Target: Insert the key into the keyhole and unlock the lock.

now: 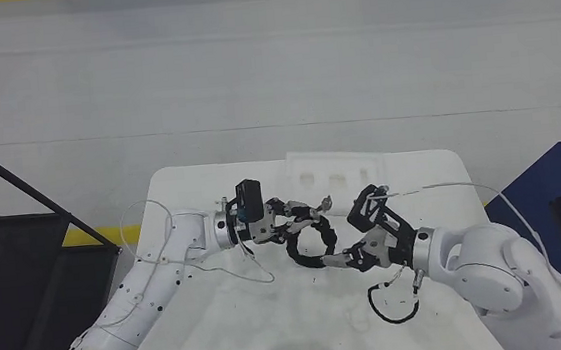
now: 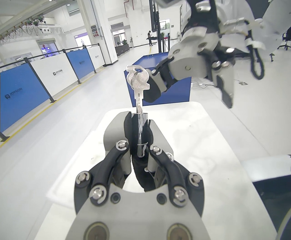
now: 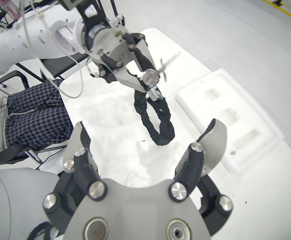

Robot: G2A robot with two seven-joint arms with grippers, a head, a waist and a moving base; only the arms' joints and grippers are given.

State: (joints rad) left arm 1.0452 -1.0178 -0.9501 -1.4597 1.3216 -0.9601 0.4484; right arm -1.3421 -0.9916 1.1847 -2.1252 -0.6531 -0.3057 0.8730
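The white worktop point(image 1: 212, 311) carries a white foam tray point(image 1: 336, 175) with three recesses at its 12 o'clock edge. Above the middle of the worktop the two arms meet. The left tool point(image 1: 275, 221) comes in from 9 o'clock and the right tool point(image 1: 353, 256) from 3 o'clock.

The left tool point(image 2: 138, 121) is pressed together on the lock point(image 2: 141, 145), pinching its chrome cylinder. The lock's black fabric-covered loop point(image 3: 159, 127) hangs below the tool, clear of the worktop.

The right tool point(image 3: 146, 136) is spread wide, with nothing between its fingers. In the left wrist view one of its black pads point(image 2: 155, 89) sits just beside the key's head, and contact cannot be told.

The key point(image 2: 139, 91) stands with its blade in the end of the cylinder and its head out in the air toward the right tool.
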